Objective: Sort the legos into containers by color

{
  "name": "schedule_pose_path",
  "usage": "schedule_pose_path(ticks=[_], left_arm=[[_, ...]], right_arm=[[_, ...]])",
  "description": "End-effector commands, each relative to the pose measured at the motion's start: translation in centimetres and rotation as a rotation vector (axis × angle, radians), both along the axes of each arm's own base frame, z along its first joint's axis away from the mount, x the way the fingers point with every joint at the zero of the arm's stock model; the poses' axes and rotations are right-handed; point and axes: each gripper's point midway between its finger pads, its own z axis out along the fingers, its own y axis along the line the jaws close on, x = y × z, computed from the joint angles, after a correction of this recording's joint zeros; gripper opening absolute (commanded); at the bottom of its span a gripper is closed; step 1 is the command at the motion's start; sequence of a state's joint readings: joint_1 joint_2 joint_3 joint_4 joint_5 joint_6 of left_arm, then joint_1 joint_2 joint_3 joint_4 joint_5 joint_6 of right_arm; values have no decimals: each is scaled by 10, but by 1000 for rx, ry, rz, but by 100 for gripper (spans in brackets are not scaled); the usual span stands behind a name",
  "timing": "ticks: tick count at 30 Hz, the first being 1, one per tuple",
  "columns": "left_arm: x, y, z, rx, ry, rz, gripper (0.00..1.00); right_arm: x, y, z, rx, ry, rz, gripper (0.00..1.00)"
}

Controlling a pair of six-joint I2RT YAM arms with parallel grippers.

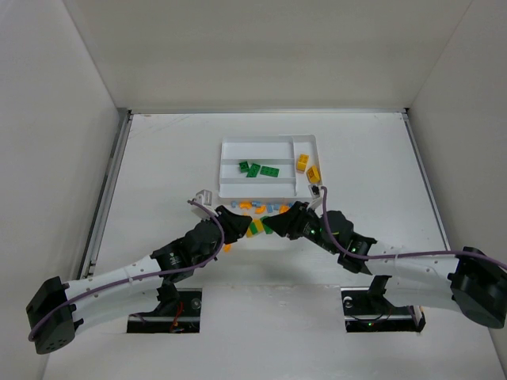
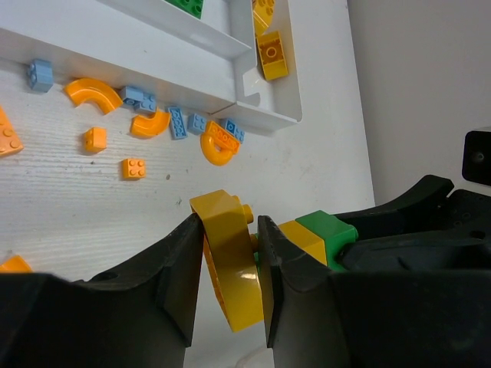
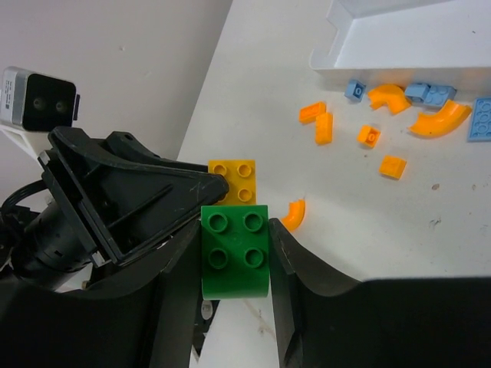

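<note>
Two black robot arms met over a white table [image 1: 158, 158] just near of a shallow white plastic tray [image 1: 255, 152] with divided slots. The left gripper [image 2: 228, 222] was clamped on a glossy yellow arch-shaped plastic piece [image 2: 230, 268], its two fingers pressed against the piece's flat sides. The right gripper [image 3: 234, 228] was closed on a green four-stud plastic brick [image 3: 235, 257], one finger tight against each side. A yellow four-stud plastic brick [image 3: 234, 181] sat touching the green one's far edge, between it and the arch, with a second green brick between the yellow brick and the arch, so the four parts formed one cluster held between both arms.

In the tray, several flat green plastic plates [image 1: 255, 169] lay in the middle long slot, and two yellow-orange bricks [image 1: 309, 168] sat in the crosswise end slot on the right. Loose orange curved pieces and small light-blue bricks [image 2: 146, 115] were scattered on the table along the tray's near wall, some touching it, others a little apart.
</note>
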State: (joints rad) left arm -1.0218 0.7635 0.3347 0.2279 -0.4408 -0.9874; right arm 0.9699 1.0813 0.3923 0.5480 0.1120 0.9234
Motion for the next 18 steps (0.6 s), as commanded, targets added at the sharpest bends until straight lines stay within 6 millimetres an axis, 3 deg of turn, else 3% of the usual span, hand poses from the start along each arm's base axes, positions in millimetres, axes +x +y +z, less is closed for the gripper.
schedule_pose_path(ticks=[1,12,18], left_arm=[[0,-2,6,-15,-29,-15,16],[1,5,-2,26,-29,-10,15],[1,5,-5,39,-28,-14,14]], right_arm=[[11,0,34,65,-67,-38,39],[23,-20,40,39,-91,-84,33],[29,-40,60,86,-128,-110,33]])
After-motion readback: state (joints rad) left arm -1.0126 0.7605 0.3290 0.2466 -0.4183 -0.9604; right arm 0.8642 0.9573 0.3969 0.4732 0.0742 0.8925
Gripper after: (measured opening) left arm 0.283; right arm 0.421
